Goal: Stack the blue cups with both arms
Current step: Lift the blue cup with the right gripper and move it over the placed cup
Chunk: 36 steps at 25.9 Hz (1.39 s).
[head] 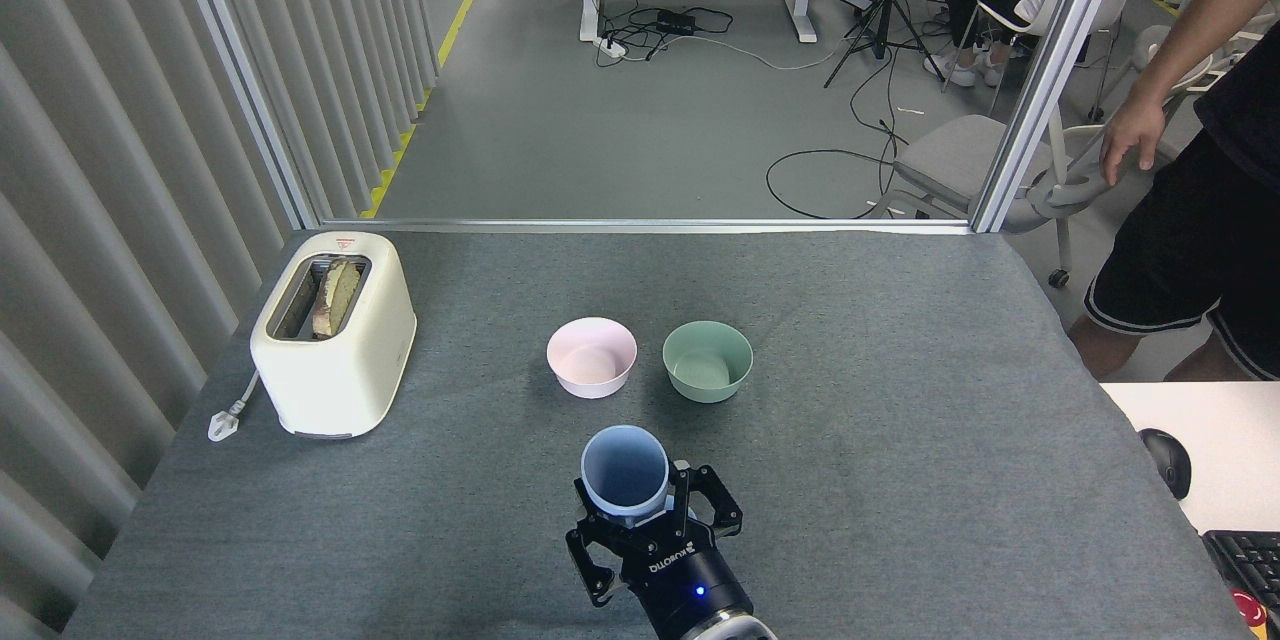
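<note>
Pale-blue plastic catches the eye low in our view: a blue cup (625,472) held upright, mouth open toward us, near the front edge of the grey table (900,370). Our right gripper (650,532) is clamped around its lower part, black fingers (587,560) spread to either side of the cup and a small blue light glowing on the body just behind them. We can see a bit of a second blue cup behind the gripper's fingers; the rest of it is hidden. Our left arm does not show at all.

Just beyond the cup stand a pink bowl (591,356) and a green bowl (707,360), side by side and apart from each other. Well to the left sits a cream toaster (335,332) with bread in its slot. At the table's right side a person (1190,200) stands, one hand on a chair (960,160).
</note>
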Motion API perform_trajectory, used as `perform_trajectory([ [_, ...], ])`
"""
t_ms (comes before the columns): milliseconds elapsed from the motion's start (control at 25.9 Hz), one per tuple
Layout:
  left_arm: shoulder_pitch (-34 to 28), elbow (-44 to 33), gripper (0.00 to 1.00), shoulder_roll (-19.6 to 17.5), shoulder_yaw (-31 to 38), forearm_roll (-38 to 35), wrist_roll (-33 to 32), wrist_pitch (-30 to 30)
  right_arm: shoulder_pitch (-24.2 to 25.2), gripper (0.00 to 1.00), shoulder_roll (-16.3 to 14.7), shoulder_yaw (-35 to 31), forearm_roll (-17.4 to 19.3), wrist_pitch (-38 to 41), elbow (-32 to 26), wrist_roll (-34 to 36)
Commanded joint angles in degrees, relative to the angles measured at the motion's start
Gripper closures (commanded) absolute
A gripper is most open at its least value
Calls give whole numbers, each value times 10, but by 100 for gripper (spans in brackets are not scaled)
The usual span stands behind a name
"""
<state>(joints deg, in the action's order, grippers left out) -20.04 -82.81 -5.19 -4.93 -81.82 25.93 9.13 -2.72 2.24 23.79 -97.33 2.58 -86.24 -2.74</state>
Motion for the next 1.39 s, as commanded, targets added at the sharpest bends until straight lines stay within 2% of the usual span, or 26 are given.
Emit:
perform_trajectory([
  [0, 0, 0, 0, 0, 0, 0, 0, 0, 4, 34, 0, -1, 1, 0, -2, 5],
  [270, 0, 4, 0, 0, 0, 0, 0, 0, 11, 34, -4, -17, 3, 0, -24, 33],
  [772, 2, 5, 0, 0, 0, 0, 0, 0, 34, 34, -5, -28, 6, 1, -27, 35],
  [1351, 5, 5, 0, 0, 0, 1, 0, 0, 39, 30, -5, -50, 11, 5, -1, 49],
])
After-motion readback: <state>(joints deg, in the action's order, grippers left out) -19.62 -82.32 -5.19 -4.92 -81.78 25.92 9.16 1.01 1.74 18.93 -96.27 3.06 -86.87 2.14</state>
